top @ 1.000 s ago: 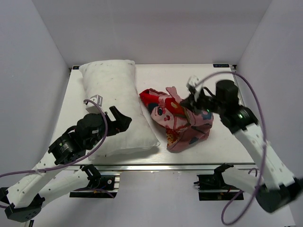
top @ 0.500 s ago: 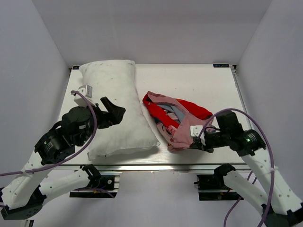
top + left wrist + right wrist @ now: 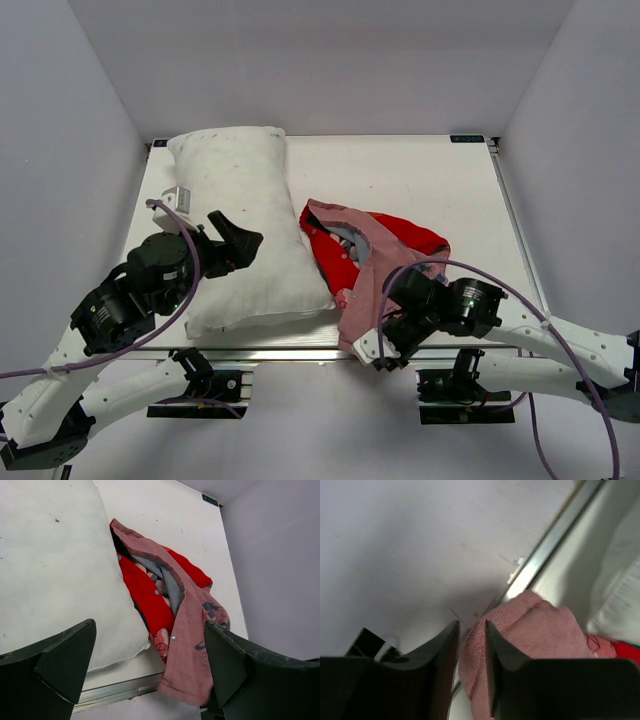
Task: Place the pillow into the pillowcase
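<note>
Far left first: the left hand (image 3: 240, 243) is held spread wide with nothing in it, parked just over the near right part of the pillow (image 3: 235, 180). The pillow is laid lengthwise down the left side of the surface (image 3: 440, 180), fully bare, so nothing has been stuffed yet.

Just to its right, touching along the pillow's edge, the pillowcase (image 3: 375, 245) is dumped in a crumpled heap, mostly inside out. Faded pink is shown on top, with red folds and a bit of grey-blue in the middle. One pink flap is draped toward the front edge of the surface and seems to spill slightly over it. No clean opening can be made out in that mess.

Further right and low, the right hand (image 3: 471, 627) is poked in at that front edge, right at the hanging flap. Its jaws are seen a narrow gap apart, with pink cloth showing at the gap. Whether the cloth is actually pinched can't be told from these shots, tbh.

So the step in hand is probably sorting out the case, not insertion. Next, the hem needs to be found and gripped on one layer only. The mouth then has to be pulled open toward the pillow, so a corner can be fed in. If both layers get grabbed, it'll just be clamped shut.
</note>
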You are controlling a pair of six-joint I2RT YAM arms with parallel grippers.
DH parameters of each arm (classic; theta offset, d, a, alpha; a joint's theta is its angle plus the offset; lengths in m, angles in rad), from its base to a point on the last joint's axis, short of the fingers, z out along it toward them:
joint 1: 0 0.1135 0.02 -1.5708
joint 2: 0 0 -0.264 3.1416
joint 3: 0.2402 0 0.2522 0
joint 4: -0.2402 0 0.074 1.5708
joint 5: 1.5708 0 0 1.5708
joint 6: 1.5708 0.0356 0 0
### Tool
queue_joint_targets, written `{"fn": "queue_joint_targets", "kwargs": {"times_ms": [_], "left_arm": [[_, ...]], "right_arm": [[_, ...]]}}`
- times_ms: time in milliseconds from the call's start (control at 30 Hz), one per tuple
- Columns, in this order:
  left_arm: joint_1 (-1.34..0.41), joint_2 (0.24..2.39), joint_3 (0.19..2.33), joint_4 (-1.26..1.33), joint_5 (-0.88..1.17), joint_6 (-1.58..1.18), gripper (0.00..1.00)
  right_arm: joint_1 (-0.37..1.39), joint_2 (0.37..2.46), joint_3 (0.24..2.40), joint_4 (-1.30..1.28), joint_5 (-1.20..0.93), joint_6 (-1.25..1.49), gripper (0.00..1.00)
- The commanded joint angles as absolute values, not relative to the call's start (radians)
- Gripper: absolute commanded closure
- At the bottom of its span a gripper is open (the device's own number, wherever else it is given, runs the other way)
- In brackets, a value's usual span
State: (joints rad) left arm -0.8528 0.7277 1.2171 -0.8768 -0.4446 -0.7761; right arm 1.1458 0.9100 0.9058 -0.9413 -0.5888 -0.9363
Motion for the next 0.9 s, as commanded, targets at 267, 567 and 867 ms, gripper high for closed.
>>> {"fn": "queue_joint_targets", "kwargs": {"times_ms": [267, 567, 867], "left_arm": [[-0.854, 0.744, 1.206, -0.919, -0.439, -0.798, 0.02], [-0.853, 0.773, 1.190, -0.923, -0.405, -0.779, 0.02], [-0.854, 0.739, 1.126, -0.870, -0.371, -0.798, 0.02]], "right_arm": [[1.244, 0.936, 1.057, -0.533, -0.178, -0.582, 0.31], [0.737, 1.150, 1.135, -0.356, -0.025, -0.117, 0.26], [0.621, 1.376, 1.118, -0.408, -0.058, -0.008, 0.32]]}}
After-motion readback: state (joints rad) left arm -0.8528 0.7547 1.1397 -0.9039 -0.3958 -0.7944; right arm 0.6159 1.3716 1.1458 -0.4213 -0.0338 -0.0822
